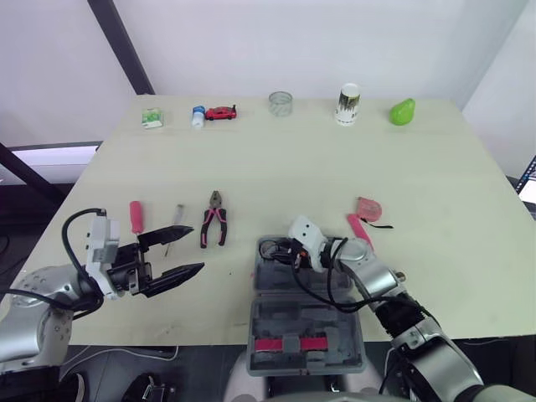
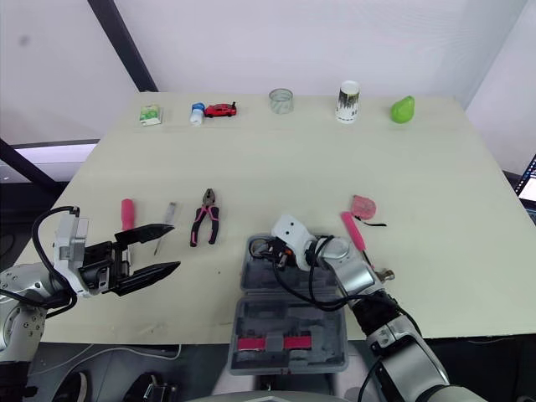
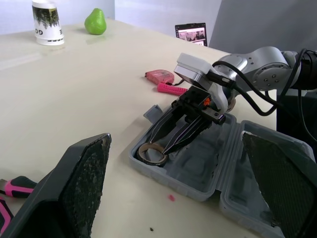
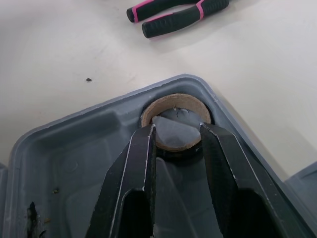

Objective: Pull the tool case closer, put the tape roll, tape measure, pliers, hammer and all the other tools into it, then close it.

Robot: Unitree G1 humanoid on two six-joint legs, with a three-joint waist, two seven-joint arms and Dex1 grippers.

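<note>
At the near edge of the bench (image 1: 435,167) the tool case (image 1: 306,322) lies open. The right end effector (image 3: 159,147) reaches into its far left corner, its fingers parted less wide than the tape roll (image 4: 176,100) that lies flat there, their tips at its rim. Left of the case the left end effector (image 1: 194,249) hovers over the bench, spread wide and holding nothing. Pliers (image 1: 214,219) and a pink-handled screwdriver (image 1: 136,216) lie just beyond it, and the tape measure (image 1: 368,208) lies beyond the case to the right
</note>
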